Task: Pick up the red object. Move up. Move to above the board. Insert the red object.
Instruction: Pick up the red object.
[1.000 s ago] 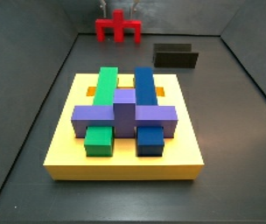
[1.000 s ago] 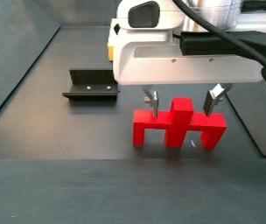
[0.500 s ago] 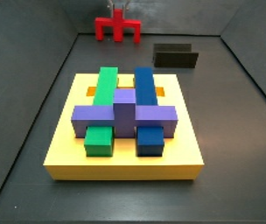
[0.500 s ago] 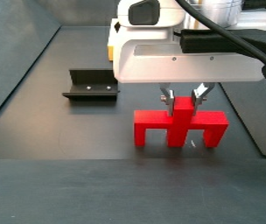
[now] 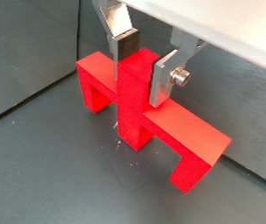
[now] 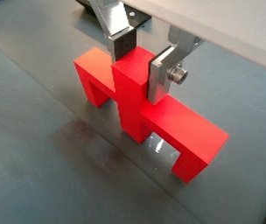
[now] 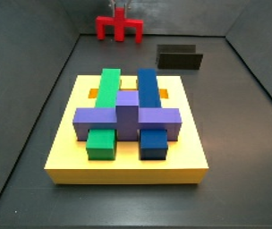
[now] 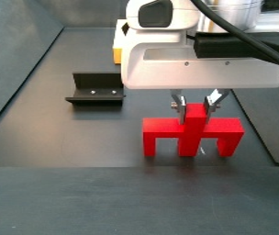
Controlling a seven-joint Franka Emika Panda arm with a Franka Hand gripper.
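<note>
Your gripper point(image 5: 143, 59) pinches the red object point(image 5: 142, 109) by its middle post, but it still stands on the floor. It sits at the far end, well away from the board point(image 7: 128, 164).

Even, soft overhead light, sharp focus throughout, faint glare on the dark floor point(image 6: 94, 144) below the end effector point(image 6: 143, 59).

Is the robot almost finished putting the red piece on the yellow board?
Not yet. The gripper has closed on the red piece's middle post, which looks gripped. It sits on the floor, or barely above. Lifting, carrying it over the yellow board and inserting it remain.
</note>
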